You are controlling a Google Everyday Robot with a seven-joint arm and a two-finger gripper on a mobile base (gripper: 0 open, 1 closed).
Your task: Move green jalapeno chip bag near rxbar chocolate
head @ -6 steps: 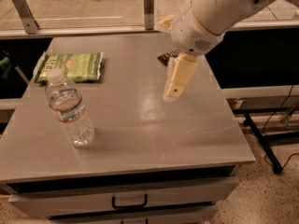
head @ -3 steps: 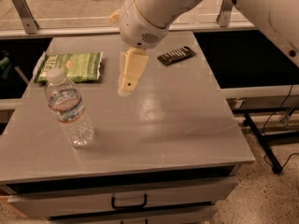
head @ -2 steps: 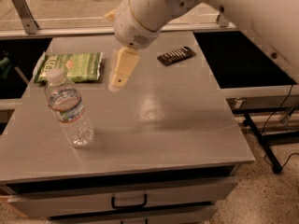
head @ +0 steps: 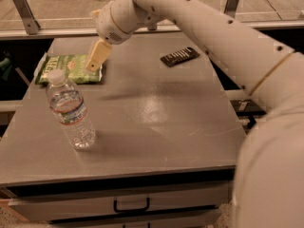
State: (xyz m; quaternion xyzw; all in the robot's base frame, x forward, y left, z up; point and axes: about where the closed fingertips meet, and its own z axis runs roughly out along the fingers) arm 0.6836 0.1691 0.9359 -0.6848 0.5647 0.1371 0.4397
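Here the tan claw (head: pixel 93 67), fully open, hangs over the crinkly green jalapeno chip bag (head: pixel 61 69).

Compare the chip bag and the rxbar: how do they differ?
The chip bag is green and larger; the rxbar is dark and smaller. The bag lies back-left on the table, the rxbar back-right. The gripper hangs over the bag's right edge, away from the rxbar. Both lie flat.

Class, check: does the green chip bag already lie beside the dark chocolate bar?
No: the green chip bag lies far left, gripper over its right end, the chocolate bar well apart.
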